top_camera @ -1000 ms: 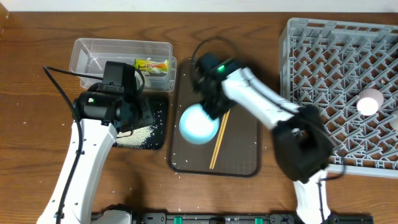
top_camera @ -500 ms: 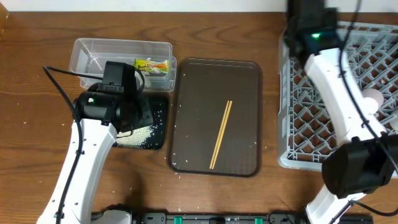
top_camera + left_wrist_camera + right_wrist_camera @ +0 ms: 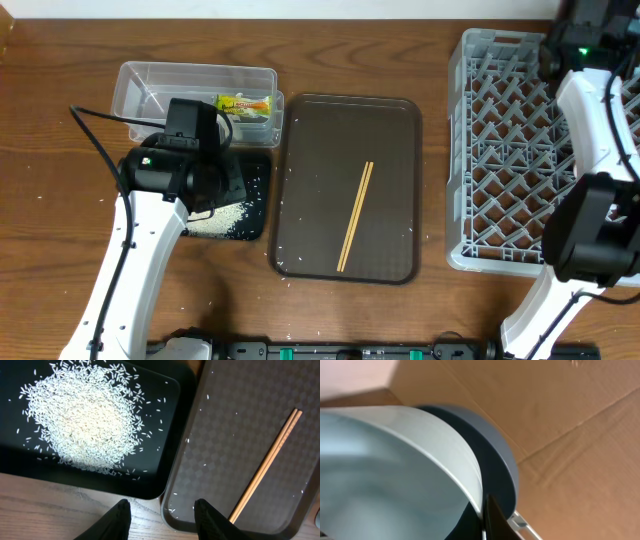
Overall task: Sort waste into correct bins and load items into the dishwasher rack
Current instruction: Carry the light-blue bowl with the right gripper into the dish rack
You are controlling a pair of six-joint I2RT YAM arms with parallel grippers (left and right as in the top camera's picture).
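Over the seam where the black tray [image 3: 167, 435] meets the brown serving tray [image 3: 235, 420], our left gripper [image 3: 164, 519] hangs with its fingers spread and nothing between them. Bare table [image 3: 50, 515] wood shows just below the near rims. From overhead we see open wood left of that arm and a free strip between the serving tray and the dishwasher rack [image 3: 505, 150]. Our right arm [image 3: 590, 90] runs up the rack's right side to the frame's top corner, where its tip is cut off.

A mound of rice [image 3: 82, 415] covers much of the black tray, with stray grains around it and a few on the serving tray. The chopsticks [image 3: 267, 462] lie side by side, slanted, on the serving tray. The clear tub [image 3: 150, 85] beyond the black tray holds the yellow-green wrapper [image 3: 246, 103] at its right end.

Through the right wrist camera the small light-blue bowl [image 3: 380, 475] fills the view's lower left, pale and glossy. The right gripper [image 3: 490, 517], both dark fingers showing, is clamped on its rim. Behind the rim curves a darker blue-grey edge [image 3: 497, 455]; we cannot tell what it belongs to. Cardboard [image 3: 560, 420] lies beyond.
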